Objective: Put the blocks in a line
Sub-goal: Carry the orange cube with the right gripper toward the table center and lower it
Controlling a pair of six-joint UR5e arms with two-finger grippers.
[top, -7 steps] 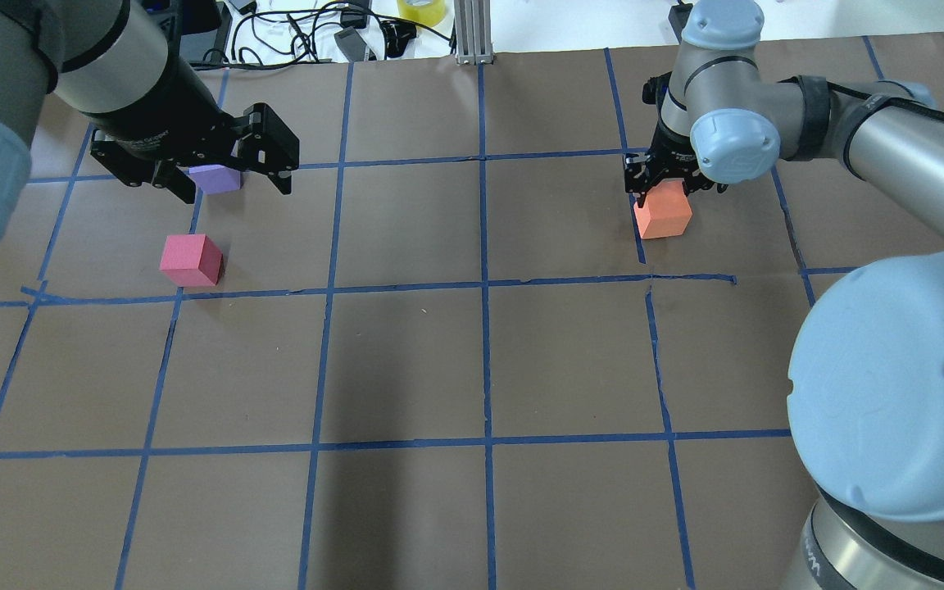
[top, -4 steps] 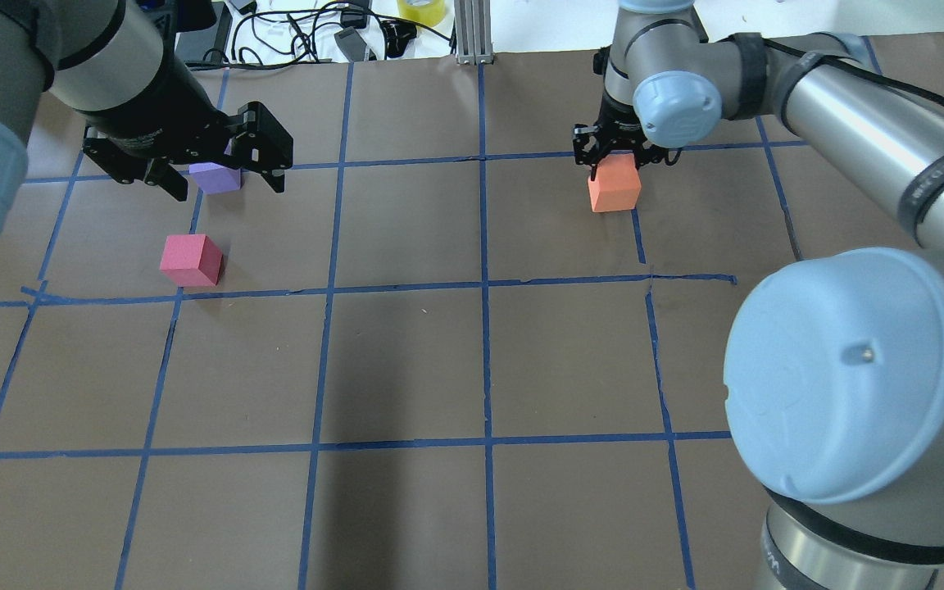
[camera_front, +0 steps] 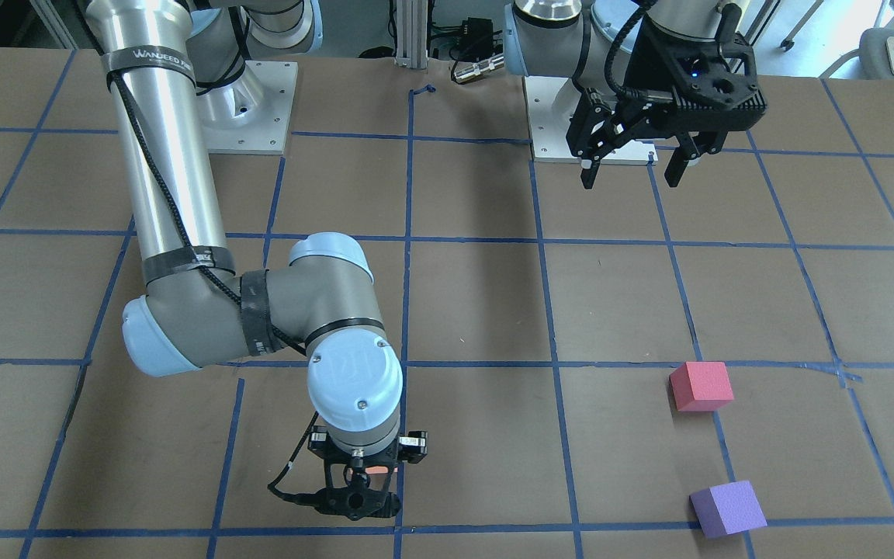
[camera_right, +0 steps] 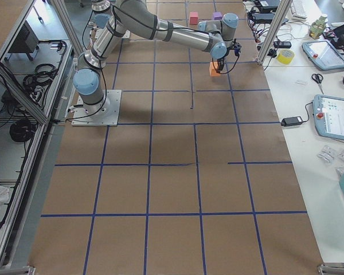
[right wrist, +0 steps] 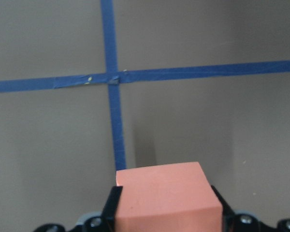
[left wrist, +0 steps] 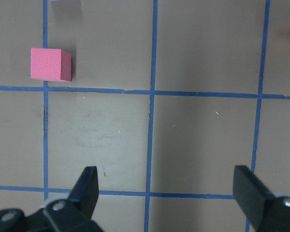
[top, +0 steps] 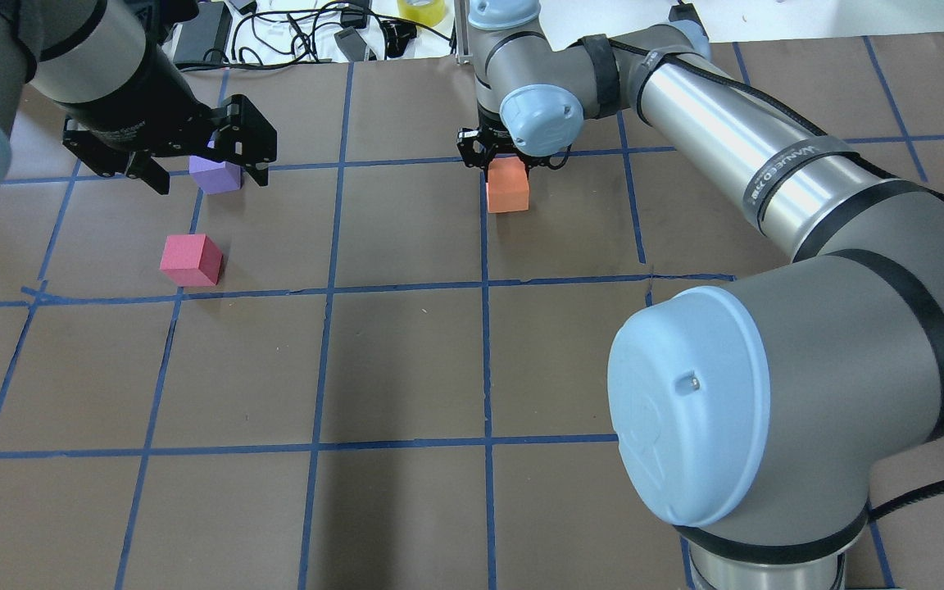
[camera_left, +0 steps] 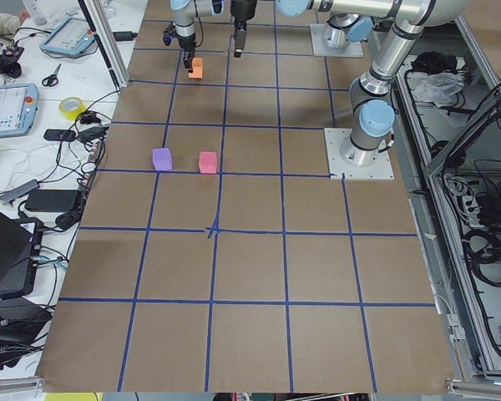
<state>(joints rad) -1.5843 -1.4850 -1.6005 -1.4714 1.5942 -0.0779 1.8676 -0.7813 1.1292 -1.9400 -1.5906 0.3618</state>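
My right gripper [top: 505, 164] is shut on the orange block [top: 508, 184] and holds it just above the table near the centre tape line; the block fills the bottom of the right wrist view [right wrist: 166, 195]. The pinkish red block [top: 191, 260] lies on the table at the left. The purple block [top: 216, 174] lies just beyond it. My left gripper [top: 211, 180] is open and empty, and hangs well above the table over that side. In the left wrist view, the pinkish red block [left wrist: 49, 63] lies ahead and to the left of the open fingers [left wrist: 87, 188].
Brown paper with a blue tape grid [top: 484, 287] covers the table. Cables and a yellow tape roll [top: 421, 10] lie past the far edge, beside an aluminium post [top: 472, 33]. The arms' base plates [camera_front: 249, 109] stand on the robot's side.
My right arm has carried the orange block leftwards from the right-hand cell to the centre line. My left gripper has drifted slightly left and away, still open.
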